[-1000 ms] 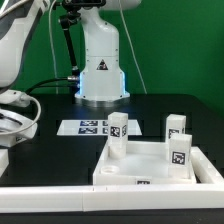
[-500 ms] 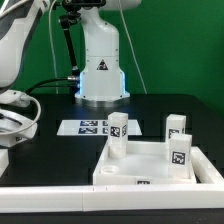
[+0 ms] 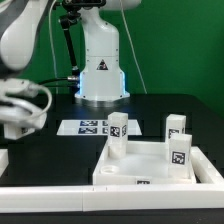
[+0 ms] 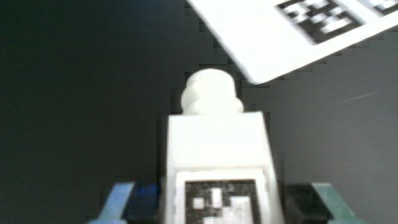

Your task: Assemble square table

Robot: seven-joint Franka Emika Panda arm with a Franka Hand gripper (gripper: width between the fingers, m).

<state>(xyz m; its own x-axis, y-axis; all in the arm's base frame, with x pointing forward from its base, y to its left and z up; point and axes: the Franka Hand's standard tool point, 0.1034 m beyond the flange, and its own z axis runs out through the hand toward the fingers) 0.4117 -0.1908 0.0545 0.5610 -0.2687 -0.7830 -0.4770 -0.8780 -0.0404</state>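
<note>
Gripping a leg post (image 4: 214, 150) between its two fingers (image 4: 128, 200), the gripper (image 3: 22, 112) hangs at the exterior view's left, above the dark table (image 3: 60, 150). Three leg posts (image 3: 118, 133) already stand on the square panel (image 3: 150, 168) nearby. By this evidence, one leg remains to be fitted.

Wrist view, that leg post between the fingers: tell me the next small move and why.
Probably carry the leg post toward the square panel and line it up over a free corner. The pincer appears shut on the post, fingers at both sides of its tagged end, above dark table beside the marker board. Three legs already stand on the panel.
</note>
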